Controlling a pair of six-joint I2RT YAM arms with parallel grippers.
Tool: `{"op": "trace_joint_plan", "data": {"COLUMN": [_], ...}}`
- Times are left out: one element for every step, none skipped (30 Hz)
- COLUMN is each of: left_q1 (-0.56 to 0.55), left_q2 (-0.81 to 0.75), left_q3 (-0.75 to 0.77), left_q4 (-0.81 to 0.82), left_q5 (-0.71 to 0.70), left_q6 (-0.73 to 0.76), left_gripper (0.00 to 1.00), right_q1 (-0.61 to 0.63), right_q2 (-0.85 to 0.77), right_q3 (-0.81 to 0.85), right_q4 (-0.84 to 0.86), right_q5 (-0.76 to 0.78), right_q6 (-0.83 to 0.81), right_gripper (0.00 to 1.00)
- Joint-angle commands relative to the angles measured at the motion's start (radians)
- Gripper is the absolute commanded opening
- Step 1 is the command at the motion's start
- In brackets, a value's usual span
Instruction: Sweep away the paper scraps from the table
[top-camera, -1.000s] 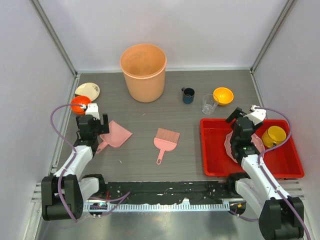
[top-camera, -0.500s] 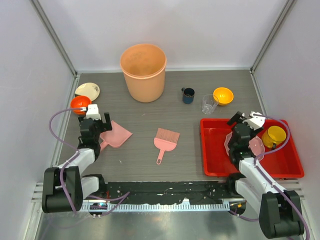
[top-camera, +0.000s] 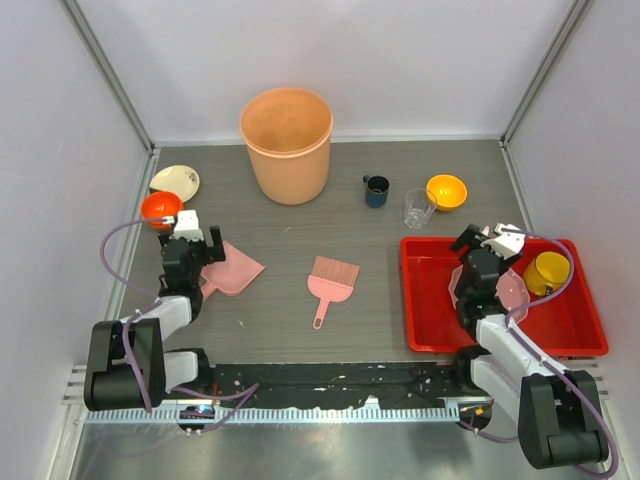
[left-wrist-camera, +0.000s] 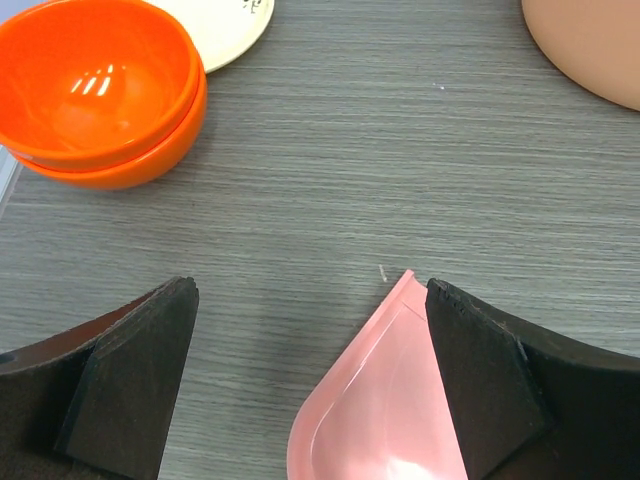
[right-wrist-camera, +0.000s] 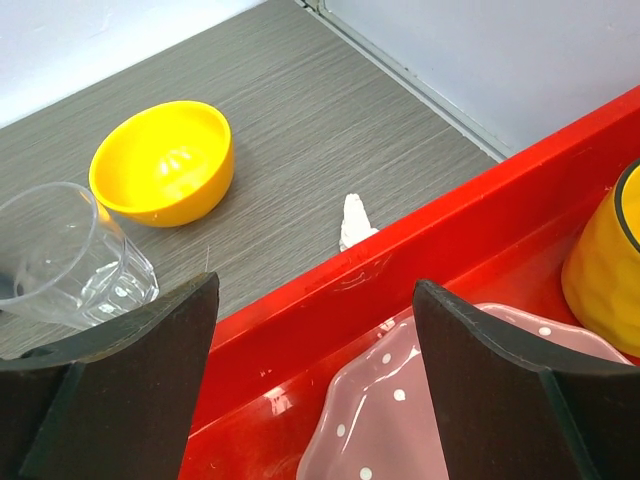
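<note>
While both arms sit low at the near edge of the counter (top-camera: 300, 225), the one paper scrap (right-wrist-camera: 352, 222) that can be made out is a small white crumpled bit. In the right wrist view it lies on the grey wood grain, right against the outside of the red tray (right-wrist-camera: 455, 235), with the yellow bowl (right-wrist-camera: 163, 160) and the clear glass (right-wrist-camera: 65, 255) farther off on the counter. From the top view that scrap is too small to pick out. The right pincer (right-wrist-camera: 312, 300) hangs over the middle of the tray's far edge, its two dark fingers (right-wrist-camera: 500, 380) spread wide and holding nothing. The tray's wall runs across the gap between them, with a pink dotted plate (right-wrist-camera: 400, 425) and a yellow cup (right-wrist-camera: 605, 260) inside the tray. The left pincer (left-wrist-camera: 310, 330) is spread as wide as it goes and is also empty. It sits low over the counter at the pink dustpan (left-wrist-camera: 385, 400), whose pointed corner shows in the gap close to one finger; whether they touch I cannot tell. Beyond it are the orange bowl (left-wrist-camera: 100, 95) and a cream plate (left-wrist-camera: 225, 25). A pink brush (top-camera: 330, 280) lies flat mid-counter, well apart from both arms. A tall orange bucket (top-camera: 287, 140) stands at the back, and a dark mug (top-camera: 377, 190) stands to its right near the glass.
</note>
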Motion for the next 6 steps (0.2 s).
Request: {"op": "trace_joint_plan", "data": {"left_q1": [0.006, 0.006, 0.006, 0.008, 0.008, 0.008], "left_q2": [-0.015, -0.018, -0.02, -0.023, -0.024, -0.027], "left_q3": [-0.008, -0.009, -0.011, -0.014, -0.015, -0.017], "left_q4": [0.085, 0.085, 0.085, 0.088, 0.089, 0.089], "left_q5": [0.035, 0.05, 0.057, 0.057, 0.057, 0.054], "left_q6": [0.005, 0.008, 0.012, 0.014, 0.014, 0.012], "left_gripper": [1.0, 1.0, 1.0, 1.0, 1.0, 1.0], "right_q1": [0.003, 0.003, 0.001, 0.003, 0.003, 0.003], "right_q2": [-0.008, -0.012, -0.012, -0.012, -0.012, -0.012], "right_q3": [0.004, 0.004, 0.002, 0.002, 0.002, 0.002], "right_q4": [0.066, 0.066, 0.065, 0.065, 0.063, 0.065], "right_q5": [0.008, 0.01, 0.011, 0.011, 0.014, 0.019], "right_q6": [-0.013, -0.014, -0.013, -0.013, -0.013, -0.014], "right_gripper": [0.83, 0.83, 0.83, 0.83, 0.83, 0.83]}}
